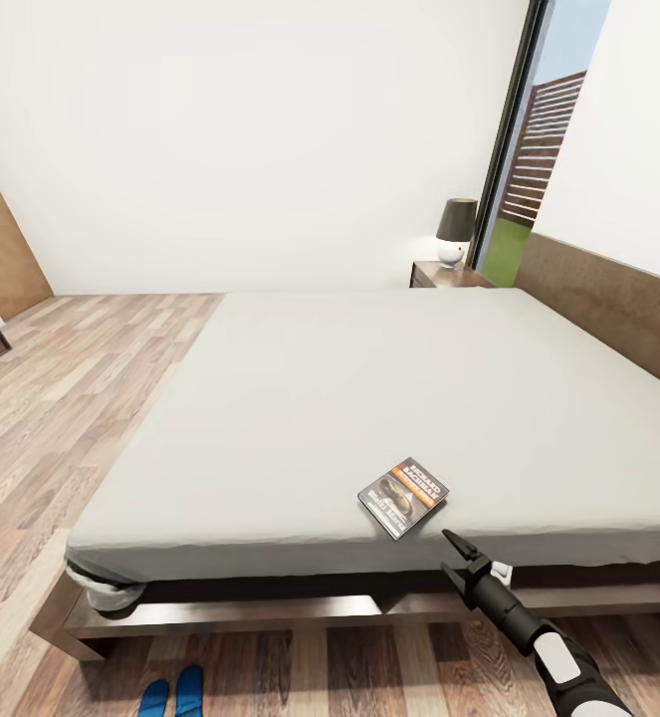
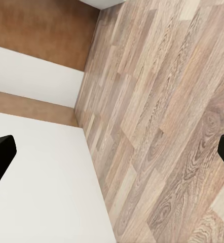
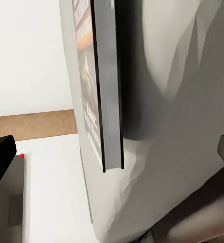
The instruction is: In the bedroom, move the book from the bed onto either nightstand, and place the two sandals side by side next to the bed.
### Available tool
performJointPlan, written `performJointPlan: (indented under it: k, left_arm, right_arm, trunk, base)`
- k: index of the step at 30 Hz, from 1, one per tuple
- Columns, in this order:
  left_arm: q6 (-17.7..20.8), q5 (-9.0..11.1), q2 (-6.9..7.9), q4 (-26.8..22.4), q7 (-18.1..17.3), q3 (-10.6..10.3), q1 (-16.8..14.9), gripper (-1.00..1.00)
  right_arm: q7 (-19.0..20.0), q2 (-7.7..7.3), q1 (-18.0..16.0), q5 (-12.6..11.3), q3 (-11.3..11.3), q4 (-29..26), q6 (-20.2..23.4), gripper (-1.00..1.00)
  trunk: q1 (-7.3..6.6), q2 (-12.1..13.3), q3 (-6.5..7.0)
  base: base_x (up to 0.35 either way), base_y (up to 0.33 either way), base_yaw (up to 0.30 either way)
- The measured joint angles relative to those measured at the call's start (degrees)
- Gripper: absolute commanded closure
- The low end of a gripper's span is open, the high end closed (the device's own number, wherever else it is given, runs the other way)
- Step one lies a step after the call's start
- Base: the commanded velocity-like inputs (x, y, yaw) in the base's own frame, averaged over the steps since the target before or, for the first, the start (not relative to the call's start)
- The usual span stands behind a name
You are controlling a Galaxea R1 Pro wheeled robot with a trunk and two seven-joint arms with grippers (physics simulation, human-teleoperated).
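Bedroom, light-grey bed (image 1: 349, 398): dark orange-banded hardcover book (image 1: 403, 496) lies flat just ahead of right gripper (image 1: 455, 558), whose jaws are released, apparently lining up an edge pinch.

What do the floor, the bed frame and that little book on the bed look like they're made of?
The pale plank floor looks like matt wood or laminate, with grain and board seams. The dark brown bed frame and headboard look like smooth stained wood. The small dark book with the orange band looks like a hardcover, fairly thick with stiff black-edged covers.
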Motion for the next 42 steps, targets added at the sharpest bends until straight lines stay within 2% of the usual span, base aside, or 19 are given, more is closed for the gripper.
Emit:
performJointPlan:
  k: [32,42]
  left_arm:
    - [-0.07,0.01,-0.09,0.01,-0.01,0.0,0.0,-1.0]
    - [-0.08,0.0,-0.09,-0.01,-0.01,0.0,0.0,-1.0]
  right_arm:
    - [-0.22,0.3,-0.67,0.07,0.12,0.0,0.04,-1.0]
    - [-0.23,0.41,-0.8,0.03,2.28,0.0,0.02,-1.0]
  trunk:
    - [0.0,0.0,0.0]
    - [0.0,0.0,0.0]
  base:
    - [0.0,0.0,0.0]
    - [0.0,0.0,0.0]
